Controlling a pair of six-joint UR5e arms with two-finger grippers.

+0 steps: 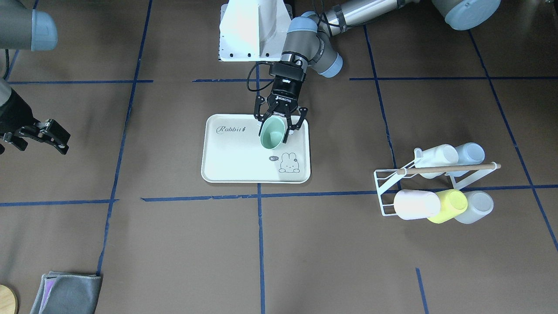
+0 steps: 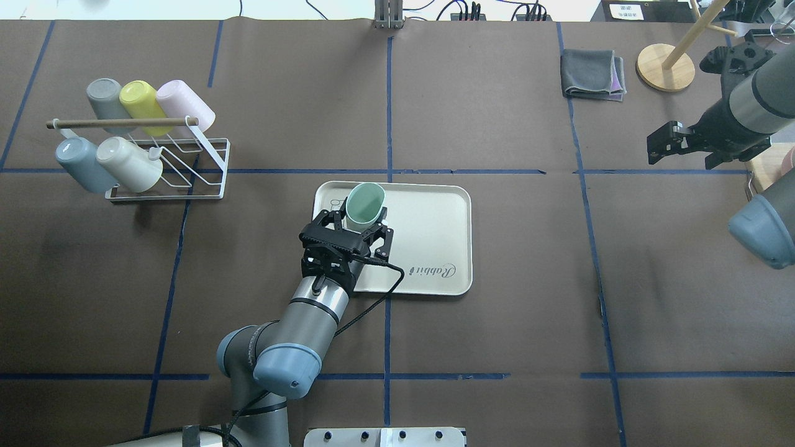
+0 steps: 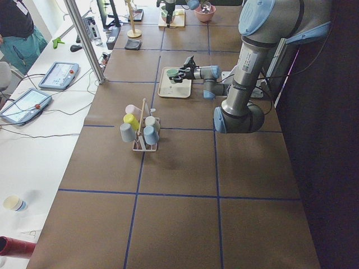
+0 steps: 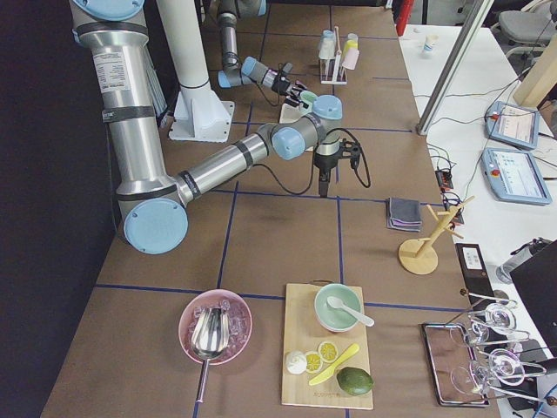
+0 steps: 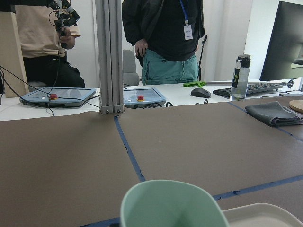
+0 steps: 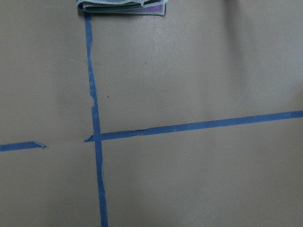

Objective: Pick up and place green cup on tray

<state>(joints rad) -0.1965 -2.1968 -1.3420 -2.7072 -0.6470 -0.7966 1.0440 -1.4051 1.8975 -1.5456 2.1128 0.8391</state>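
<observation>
The pale mint-green cup (image 1: pixel 272 133) is upright, its mouth up, over the far part of the cream tray (image 1: pixel 235 162) on the robot's left side. My left gripper (image 1: pixel 275 130) reaches in level from the robot's side, with its fingers on both sides of the cup. The cup (image 2: pixel 364 205) and tray (image 2: pixel 435 248) also show in the overhead view, with the left gripper (image 2: pixel 360 223) around the cup's lower half. The left wrist view shows the cup's rim (image 5: pixel 170 203) close below. My right gripper (image 2: pixel 662 145) hangs open and empty, far off to the right.
A white wire rack (image 2: pixel 186 181) with several pastel cups, among them a yellow cup (image 2: pixel 138 98), stands to the left of the tray. A folded grey cloth (image 2: pixel 591 74) and a round wooden stand (image 2: pixel 666 67) are at the far right. People stand beyond the table's far edge.
</observation>
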